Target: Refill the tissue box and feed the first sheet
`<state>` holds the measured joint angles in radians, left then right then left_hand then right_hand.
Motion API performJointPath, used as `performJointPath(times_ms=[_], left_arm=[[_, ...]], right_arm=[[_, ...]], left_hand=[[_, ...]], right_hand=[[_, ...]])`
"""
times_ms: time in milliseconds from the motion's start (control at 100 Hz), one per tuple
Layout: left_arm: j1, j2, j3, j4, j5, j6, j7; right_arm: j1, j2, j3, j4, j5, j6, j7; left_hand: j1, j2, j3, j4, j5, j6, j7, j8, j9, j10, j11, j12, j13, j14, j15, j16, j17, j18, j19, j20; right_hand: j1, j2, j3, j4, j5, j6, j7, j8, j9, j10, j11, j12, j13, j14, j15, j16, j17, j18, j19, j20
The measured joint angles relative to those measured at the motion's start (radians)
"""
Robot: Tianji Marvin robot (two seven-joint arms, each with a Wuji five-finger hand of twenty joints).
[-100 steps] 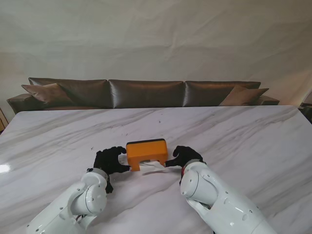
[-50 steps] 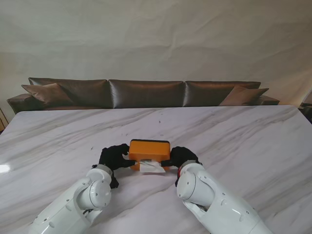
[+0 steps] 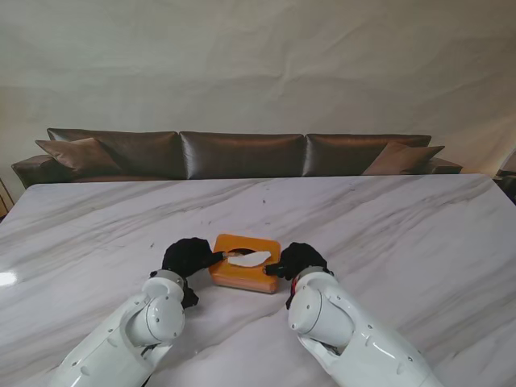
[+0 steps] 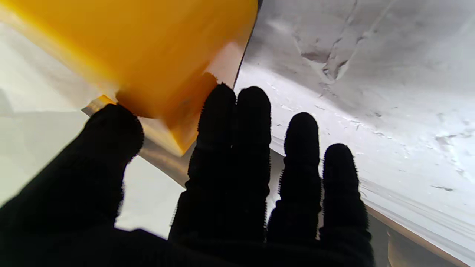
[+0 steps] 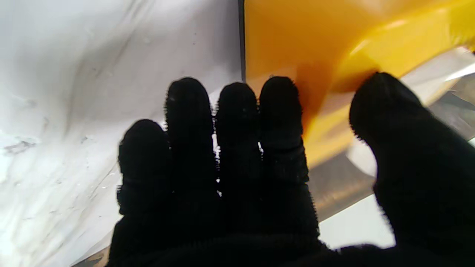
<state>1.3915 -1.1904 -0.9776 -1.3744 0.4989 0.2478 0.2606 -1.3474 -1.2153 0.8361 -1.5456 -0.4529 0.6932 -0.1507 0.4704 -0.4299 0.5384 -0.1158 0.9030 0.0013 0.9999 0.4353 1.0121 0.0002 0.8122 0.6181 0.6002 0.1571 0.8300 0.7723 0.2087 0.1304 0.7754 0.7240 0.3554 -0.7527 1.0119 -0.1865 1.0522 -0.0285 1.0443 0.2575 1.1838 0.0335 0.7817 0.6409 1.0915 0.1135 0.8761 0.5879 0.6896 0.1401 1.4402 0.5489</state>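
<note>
Tissue box (image 3: 246,272), orange and oblong, is held just over the marble counter (image 3: 387,234) near the edge closest to me, roughly midway between the two arms. Its long axis runs left to right in the stand view, slightly skewed, with the right end a little nearer to me than the left. The broad face with the slot is turned upward, and a white sheet (image 3: 248,259) pokes out of it, lying along the same long axis.

The left hand (image 3: 187,258) is at the box's left end and the right hand (image 3: 297,260) at its right end, so the box is pinched between them. In the left wrist view the thumb (image 4: 111,133) and the index finger (image 4: 217,111) of the left hand (image 4: 207,193) touch the orange wall (image 4: 148,52) at one corner, while the other fingers (image 4: 301,137) stretch out straight past it. In the right wrist view the right hand (image 5: 237,185) has its thumb (image 5: 378,100) pressed on the box's edge (image 5: 371,52) and its index fingertip against the wall; the remaining fingers (image 5: 185,107) are extended side by side. Both hands thus grasp the box by its ends rather than wrapping round it.

Beyond the far edge of the counter stands a dark brown sofa (image 3: 242,153) with cushions, against a pale draped backdrop (image 3: 258,64). It is well apart from the box.
</note>
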Motion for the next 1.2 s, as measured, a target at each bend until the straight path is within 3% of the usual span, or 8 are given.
performJointPath(times_ms=[170,300,400,590,790,900,1030,1200], left_arm=[[0.013,-0.001,-0.020,-0.005,-0.015,0.022,-0.027],[0.021,0.000,-0.035,-0.009,-0.027,0.041,-0.044],[0.037,0.004,-0.056,-0.029,-0.010,0.059,-0.071],[0.095,0.020,-0.104,-0.100,0.024,0.068,-0.097],[0.154,0.035,-0.155,-0.165,0.139,0.053,-0.099],[0.191,0.042,-0.191,-0.195,0.172,-0.027,-0.076],[0.229,0.051,-0.221,-0.211,0.256,-0.155,-0.030],[0.287,0.072,-0.248,-0.264,0.359,-0.205,-0.040]], right_arm=[[0.008,-0.001,0.000,0.001,0.013,0.022,0.035],[0.012,0.005,-0.001,-0.006,0.011,0.057,0.076],[0.010,0.025,0.000,-0.039,-0.004,0.087,0.153],[-0.040,0.056,0.050,-0.114,-0.033,0.103,0.185],[-0.114,0.067,0.104,-0.185,-0.085,0.105,0.176],[-0.169,0.065,0.137,-0.223,-0.136,0.078,0.115],[-0.251,0.053,0.187,-0.226,-0.238,-0.102,-0.049],[-0.314,0.047,0.202,-0.226,-0.347,-0.196,-0.182]], left_hand=[[-0.006,0.063,0.014,0.004,0.004,-0.051,-0.021,0.025,-0.026,0.000,-0.029,0.003,0.000,0.014,-0.012,0.007,-0.004,0.002,0.000,0.000],[-0.040,0.090,-0.029,0.045,-0.108,-0.078,-0.175,0.025,-0.163,0.000,-0.101,-0.026,-0.074,0.028,-0.080,-0.017,-0.041,0.003,0.000,0.000],[-0.042,0.109,-0.109,0.055,-0.214,-0.079,-0.285,0.025,-0.304,0.000,-0.168,-0.075,-0.121,0.047,-0.149,-0.065,-0.075,0.005,0.000,-0.013],[-0.042,0.111,-0.238,0.055,-0.377,-0.079,-0.480,-0.062,-0.541,0.003,-0.303,-0.199,-0.263,0.073,-0.327,-0.190,-0.168,0.054,-0.001,-0.097],[-0.041,0.121,-0.311,0.066,-0.448,-0.079,-0.622,-0.150,-0.689,0.009,-0.429,-0.304,-0.425,0.050,-0.492,-0.345,-0.253,0.070,-0.001,-0.193],[-0.040,0.121,-0.323,0.066,-0.464,-0.079,-0.675,-0.188,-0.736,-0.002,-0.454,-0.332,-0.462,-0.004,-0.555,-0.426,-0.264,0.072,-0.001,-0.268],[-0.040,0.121,-0.362,0.066,-0.484,-0.107,-0.731,-0.224,-0.738,-0.042,-0.500,-0.364,-0.487,-0.060,-0.632,-0.472,-0.265,0.072,-0.001,-0.345],[-0.041,0.121,-0.396,0.066,-0.496,-0.135,-0.783,-0.250,-0.749,-0.081,-0.532,-0.384,-0.487,-0.098,-0.671,-0.487,-0.265,0.072,-0.001,-0.384]], right_hand=[[-0.013,0.045,-0.018,0.025,0.029,-0.076,-0.005,0.016,0.018,-0.001,0.010,0.012,0.018,0.000,0.011,0.001,0.016,0.004,0.014,0.000],[-0.057,0.110,-0.067,0.066,0.001,-0.086,-0.109,0.077,0.002,-0.002,0.000,0.022,-0.002,0.002,0.011,0.001,-0.004,0.004,0.014,0.000],[-0.080,0.192,-0.151,0.142,-0.093,-0.060,-0.282,0.213,-0.088,-0.001,-0.067,0.013,-0.075,0.012,-0.020,-0.002,-0.063,0.004,-0.012,-0.011],[-0.180,0.203,-0.210,0.232,-0.291,-0.019,-0.444,0.197,-0.262,0.029,-0.232,-0.122,-0.207,0.029,-0.187,-0.061,-0.140,0.004,-0.112,-0.047],[-0.300,0.191,-0.158,0.238,-0.498,0.004,-0.549,0.146,-0.519,0.048,-0.304,-0.227,-0.431,0.042,-0.365,-0.151,-0.258,0.002,-0.235,-0.050],[-0.328,0.192,-0.159,0.238,-0.558,0.004,-0.569,0.123,-0.620,0.055,-0.324,-0.262,-0.541,0.044,-0.426,-0.196,-0.321,0.001,-0.314,-0.065],[-0.364,0.204,-0.169,0.231,-0.601,-0.034,-0.566,0.102,-0.675,0.047,-0.328,-0.295,-0.604,0.035,-0.469,-0.244,-0.371,-0.002,-0.386,-0.085],[-0.427,0.241,-0.158,0.221,-0.602,-0.108,-0.559,0.086,-0.675,0.010,-0.328,-0.316,-0.628,-0.003,-0.491,-0.282,-0.400,-0.010,-0.447,-0.110]])
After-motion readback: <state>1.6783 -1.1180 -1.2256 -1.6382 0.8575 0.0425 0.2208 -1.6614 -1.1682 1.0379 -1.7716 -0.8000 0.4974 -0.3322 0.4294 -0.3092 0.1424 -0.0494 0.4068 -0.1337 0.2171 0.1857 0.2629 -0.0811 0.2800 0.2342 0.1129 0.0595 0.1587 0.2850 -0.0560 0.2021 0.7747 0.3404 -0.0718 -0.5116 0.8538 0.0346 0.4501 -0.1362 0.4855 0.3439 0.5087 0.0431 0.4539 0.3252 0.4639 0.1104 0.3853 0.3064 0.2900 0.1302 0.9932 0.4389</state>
